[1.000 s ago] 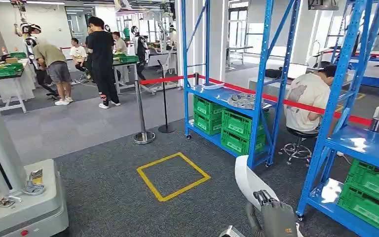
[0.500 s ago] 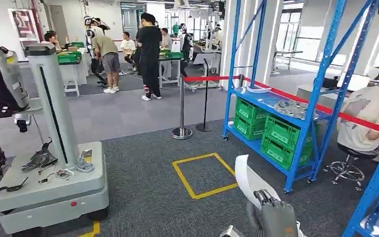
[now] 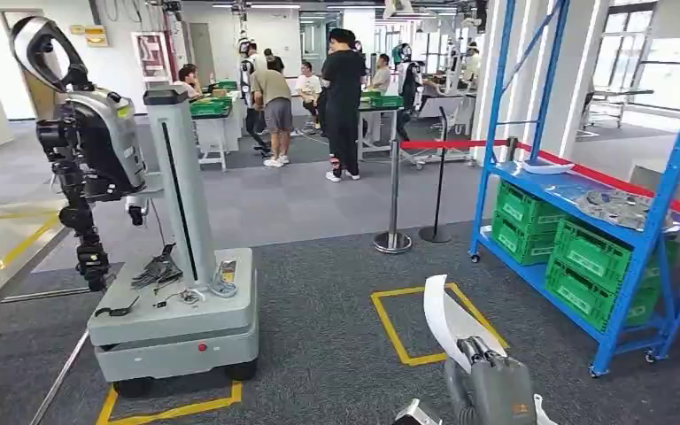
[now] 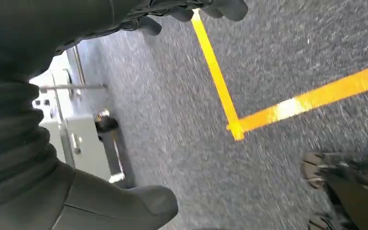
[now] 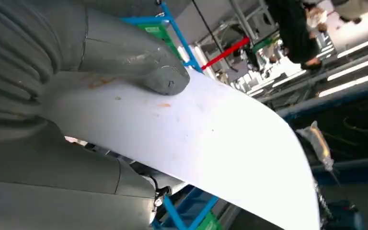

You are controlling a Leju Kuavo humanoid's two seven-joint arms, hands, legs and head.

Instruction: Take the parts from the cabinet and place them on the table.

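Note:
My right hand (image 3: 496, 390) is low in the head view and grips a curved white sheet part (image 3: 443, 320) that stands up above it. In the right wrist view the thumb (image 5: 134, 62) presses on the white part (image 5: 211, 143). The blue cabinet rack (image 3: 664, 190) stands at the right, with a flat metal part (image 3: 620, 208) and a white part (image 3: 544, 166) on its shelf. My left hand (image 4: 14, 143) hangs over the grey carpet, its fingers (image 4: 196, 9) and thumb (image 4: 124, 206) apart with nothing between them.
A grey wheeled base (image 3: 177, 314) with a tall column stands close at the left, a dark robot (image 3: 97, 133) beside it. A yellow floor square (image 3: 407, 329) lies ahead. Stanchions (image 3: 394, 235) with red belt and several people (image 3: 345, 88) are farther back. Green crates (image 3: 593, 252) fill the rack.
The camera has turned left: the racks slid to the right of the picture and the wheeled base with its column moved toward the middle. My right hand still holds the white part.

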